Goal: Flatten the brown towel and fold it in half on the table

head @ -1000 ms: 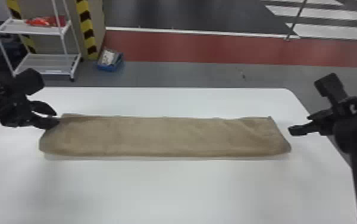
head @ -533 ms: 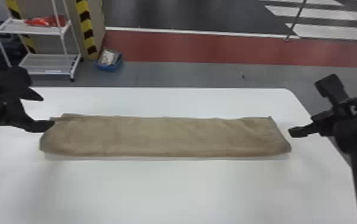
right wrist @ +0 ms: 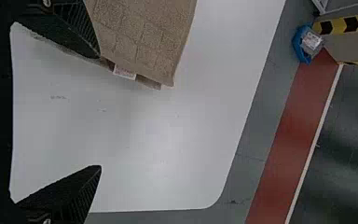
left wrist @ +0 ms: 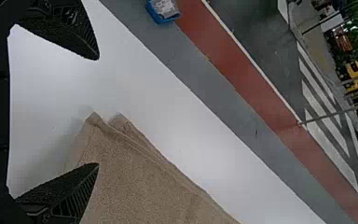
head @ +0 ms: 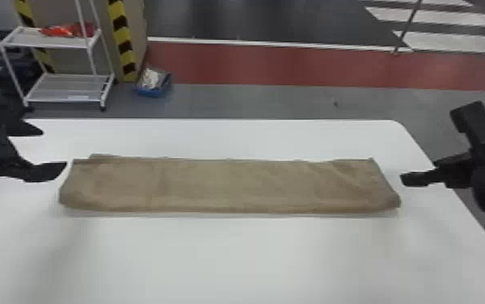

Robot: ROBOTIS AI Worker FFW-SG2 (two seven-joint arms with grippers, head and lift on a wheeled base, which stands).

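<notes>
Brown towel (head: 229, 186): folded flat
Left gripper (head: 54, 148): spread wide, empty, towel's nine o'clock
Right gripper (head: 437, 147): spread wide, empty, towel's three o'clock

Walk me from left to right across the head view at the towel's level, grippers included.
Left end effector, folded brown towel, right end effector.

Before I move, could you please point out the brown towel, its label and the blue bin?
Brown towel (head: 229, 186): head view, upper face.
Label (right wrist: 124, 73): right wrist view, its middle.
Blue bin (head: 151, 92): head view, near wall.
</notes>
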